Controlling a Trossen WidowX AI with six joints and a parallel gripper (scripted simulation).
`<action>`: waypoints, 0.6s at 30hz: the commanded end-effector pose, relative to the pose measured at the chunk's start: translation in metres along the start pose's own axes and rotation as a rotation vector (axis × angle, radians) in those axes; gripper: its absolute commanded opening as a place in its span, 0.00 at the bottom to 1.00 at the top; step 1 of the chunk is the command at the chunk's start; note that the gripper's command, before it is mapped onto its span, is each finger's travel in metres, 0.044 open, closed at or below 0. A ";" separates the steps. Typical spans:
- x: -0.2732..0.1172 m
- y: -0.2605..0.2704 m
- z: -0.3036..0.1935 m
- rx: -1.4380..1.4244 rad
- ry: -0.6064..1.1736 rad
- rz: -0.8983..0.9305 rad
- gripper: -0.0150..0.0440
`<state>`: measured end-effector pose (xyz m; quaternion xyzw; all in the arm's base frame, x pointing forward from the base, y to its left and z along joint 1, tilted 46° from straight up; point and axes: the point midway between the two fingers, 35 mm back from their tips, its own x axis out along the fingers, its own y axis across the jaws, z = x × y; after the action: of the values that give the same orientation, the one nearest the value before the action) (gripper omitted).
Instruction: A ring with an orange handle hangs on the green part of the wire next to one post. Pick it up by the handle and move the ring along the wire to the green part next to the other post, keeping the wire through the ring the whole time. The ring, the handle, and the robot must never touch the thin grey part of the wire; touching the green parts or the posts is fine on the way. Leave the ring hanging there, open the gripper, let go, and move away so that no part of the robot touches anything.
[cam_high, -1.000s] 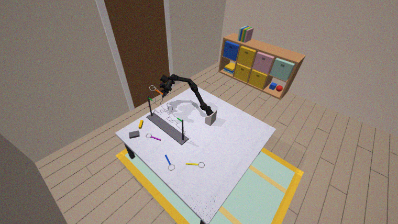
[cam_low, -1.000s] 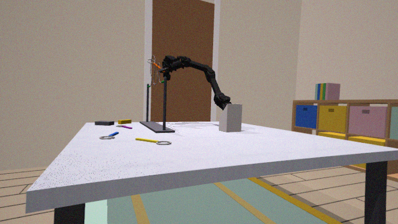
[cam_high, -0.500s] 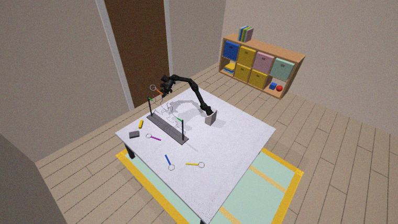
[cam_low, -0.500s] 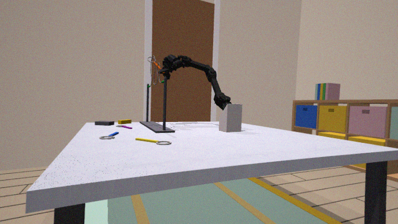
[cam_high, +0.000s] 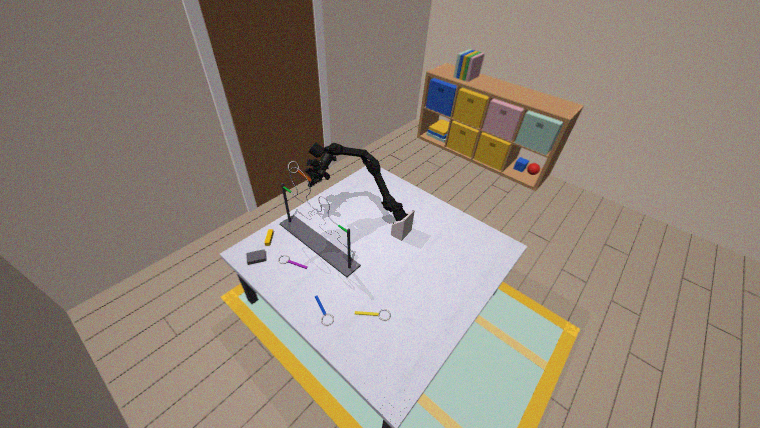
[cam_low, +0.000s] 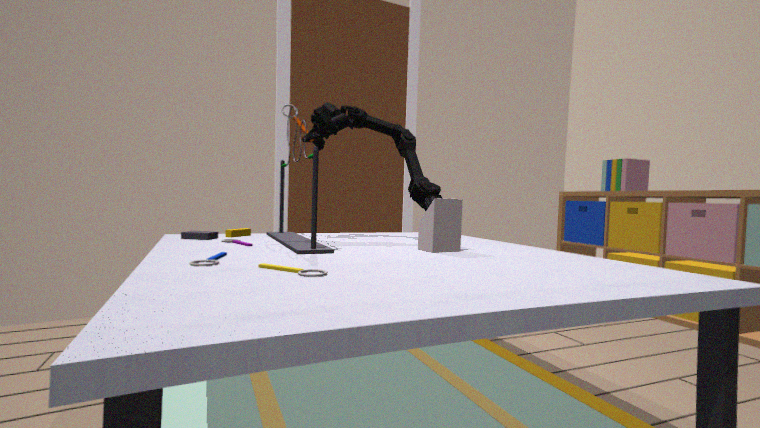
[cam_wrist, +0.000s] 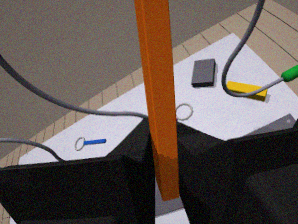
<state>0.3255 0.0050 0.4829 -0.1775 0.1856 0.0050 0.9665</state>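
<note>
My gripper (cam_high: 311, 181) (cam_low: 307, 135) (cam_wrist: 154, 124) is shut on the orange handle (cam_high: 303, 173) (cam_low: 299, 124) (cam_wrist: 156, 60), which slants up and away from the fingers. Its ring (cam_high: 287, 166) (cam_low: 282, 111) is at the raised end, high above the far post (cam_high: 286, 204) (cam_low: 281, 196); it is out of the wrist view. The grey wire (cam_wrist: 45, 96) bends in tall loops near the handle. Whether it passes through the ring, or touches anything, is too small to tell. Green parts sit by the far post (cam_high: 287, 189) (cam_low: 284, 164) and by the near post (cam_high: 343, 228) (cam_low: 310, 156).
The posts stand on a dark base (cam_high: 319, 244). Left of it lie a purple-handled ring (cam_high: 297, 263), a grey block (cam_high: 256, 257) (cam_wrist: 204, 73) and a yellow block (cam_high: 269, 237). Blue-handled (cam_high: 320, 305) and yellow-handled (cam_high: 366, 313) rings lie nearer. A grey box (cam_low: 441, 225) stands at the arm's base.
</note>
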 end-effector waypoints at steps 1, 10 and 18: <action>0.001 -0.001 0.000 -0.044 -0.004 -0.026 0.00; 0.001 -0.005 0.000 -0.141 -0.017 -0.082 0.00; 0.002 -0.008 0.000 -0.227 -0.029 -0.132 0.00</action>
<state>0.3273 -0.0016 0.4853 -0.2801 0.1613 -0.0291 0.9459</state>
